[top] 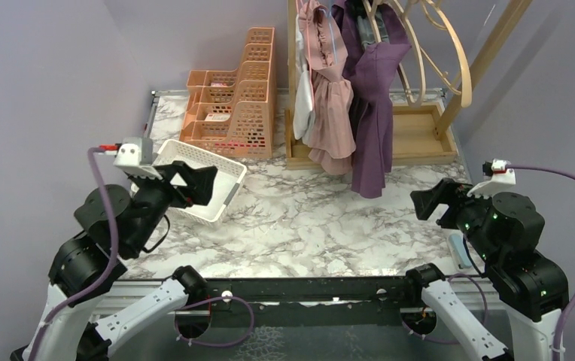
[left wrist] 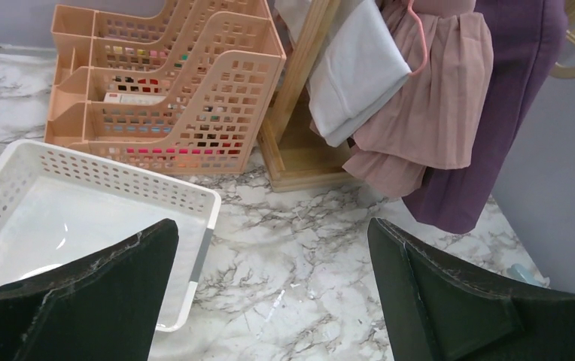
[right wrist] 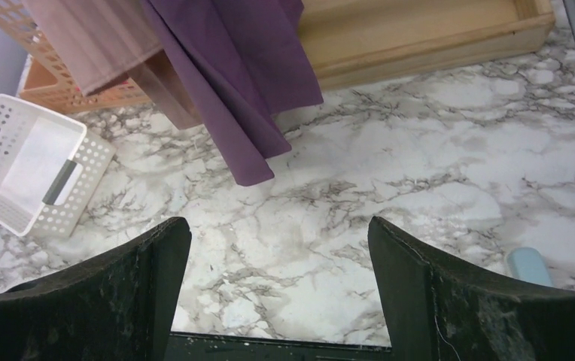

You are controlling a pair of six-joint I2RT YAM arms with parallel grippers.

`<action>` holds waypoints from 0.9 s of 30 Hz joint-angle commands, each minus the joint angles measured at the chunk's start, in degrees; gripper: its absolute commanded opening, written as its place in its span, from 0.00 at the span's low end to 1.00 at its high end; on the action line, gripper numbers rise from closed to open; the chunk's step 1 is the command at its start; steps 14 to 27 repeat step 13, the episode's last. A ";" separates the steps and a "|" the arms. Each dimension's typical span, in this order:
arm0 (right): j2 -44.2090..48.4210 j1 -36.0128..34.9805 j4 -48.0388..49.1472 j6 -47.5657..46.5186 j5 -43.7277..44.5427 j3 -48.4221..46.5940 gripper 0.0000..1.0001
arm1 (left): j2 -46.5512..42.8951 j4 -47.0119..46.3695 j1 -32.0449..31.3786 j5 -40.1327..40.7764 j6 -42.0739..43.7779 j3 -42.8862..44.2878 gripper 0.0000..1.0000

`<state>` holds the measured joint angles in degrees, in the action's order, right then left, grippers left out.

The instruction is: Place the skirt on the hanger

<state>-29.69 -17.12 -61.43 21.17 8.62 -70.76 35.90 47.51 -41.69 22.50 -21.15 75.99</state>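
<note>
left gripper (top: 198,184) is held with its fingers spread wide, nothing between them, over the white basket (top: 211,160). peach organizer (top: 232,105) is set behind the basket; labels on its contents are too small to be read. pink pleated garment (top: 331,120) and purple skirt (top: 372,113) are hung side by side on the wooden rack (top: 420,135). right gripper (top: 433,201) is likewise spread and empty, well apart from the skirt.
</note>
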 commanded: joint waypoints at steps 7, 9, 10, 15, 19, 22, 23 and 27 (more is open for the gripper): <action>3.32 0.16 -3.65 0.86 0.24 0.52 0.92 | -6.79 5.75 0.21 2.38 1.98 1.27 0.99; 3.45 0.16 -3.57 0.77 0.24 0.12 0.93 | -7.02 5.85 0.21 2.20 1.82 1.27 0.99; 3.62 0.16 -3.23 0.56 0.00 0.22 0.92 | -6.99 5.90 0.21 2.02 1.69 1.03 0.99; 3.60 0.16 -3.34 1.15 1.01 0.68 0.93 | -7.08 5.85 0.21 1.70 1.17 -0.01 0.99; 3.60 0.16 -3.34 1.15 1.01 0.68 0.93 | -7.08 5.85 0.21 1.70 1.17 -0.01 0.99; 3.60 0.16 -3.34 1.15 1.01 0.68 0.93 | -7.08 5.85 0.21 1.70 1.17 -0.01 0.99; 3.60 0.16 -3.34 1.15 1.01 0.68 0.93 | -7.08 5.85 0.21 1.70 1.17 -0.01 0.99; 3.60 0.16 -3.34 1.15 1.01 0.68 0.93 | -7.08 5.85 0.21 1.70 1.17 -0.01 0.99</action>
